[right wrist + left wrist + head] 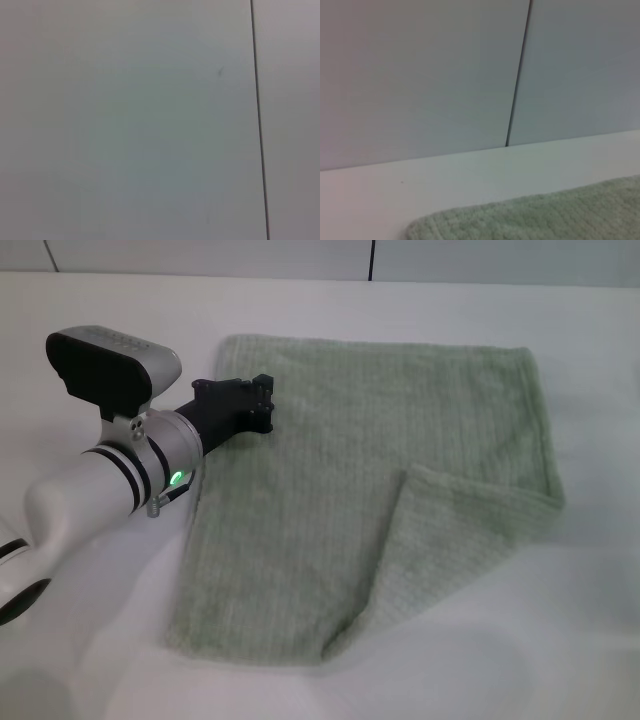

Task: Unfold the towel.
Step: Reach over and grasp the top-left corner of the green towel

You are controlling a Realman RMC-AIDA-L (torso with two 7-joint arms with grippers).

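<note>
White tabletop [90, 650] fills the head view, backed by pale wall panels [420, 75] split by a dark vertical seam. On it lies the towel [330, 440], a sage-green ribbed cloth spread across the centre and reaching toward 3 o'clock. It is mostly flat, but its corner at about 4 o'clock is turned back over the body as a triangular flap [450, 540], with the flap's tip pointing inward toward the cloth's middle and the crease running from roughly 6 o'clock up to 3 o'clock.

The left gripper [262, 405] sits over the towel's edge at about 10 o'clock, low and close to the cloth, its black body reaching in from the silver arm at 9 o'clock. Whether its fingers are parted or closed cannot be told, and no cloth is visibly pinched. The left wrist view shows mostly wall panels, with a rounded towel corner [470, 222] and bare table below. The right gripper is out of sight; its wrist camera faces only wall.

The relation that matters: the folded flap lies diagonally across the towel from the left gripper, toward 4 o'clock, well apart from it. Finishing the job probably means drawing the flap's tip outward, square to the crease. That corner lies on the right arm's side, so the right arm looks better placed.
</note>
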